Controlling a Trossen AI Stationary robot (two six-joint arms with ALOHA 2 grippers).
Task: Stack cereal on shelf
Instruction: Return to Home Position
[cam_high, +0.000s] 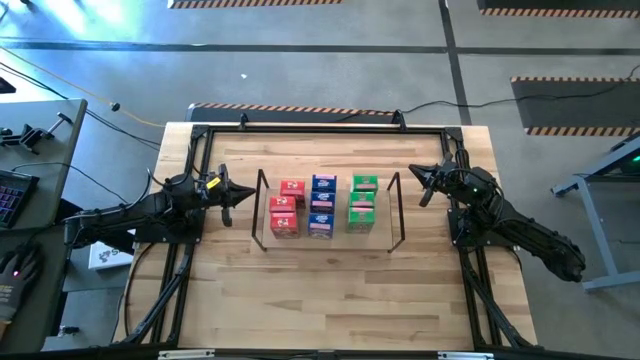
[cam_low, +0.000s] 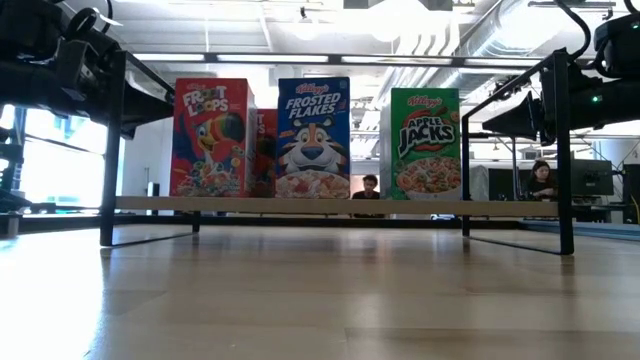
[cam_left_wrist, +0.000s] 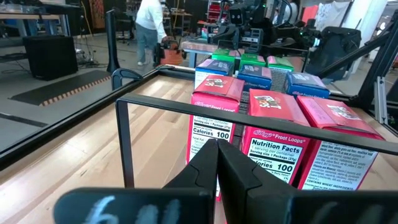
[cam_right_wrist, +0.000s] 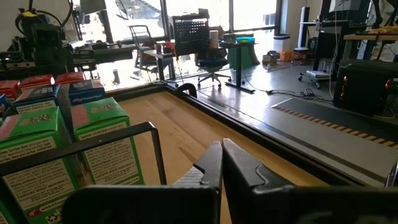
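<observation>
Three rows of cereal boxes (cam_high: 322, 207), Froot Loops, Frosted Flakes and Apple Jacks, fill your wire shelf (cam_high: 399, 212); you see the left gripper (cam_high: 228, 199) and right gripper (cam_high: 424, 187) flanking it, fingers pressed together, empty.

Two dark jointed arms reach inward, facing each other. The left two-finger gripper (cam_high: 228, 197) and right two-finger gripper (cam_high: 421, 186) both have fingers pressed together.
</observation>
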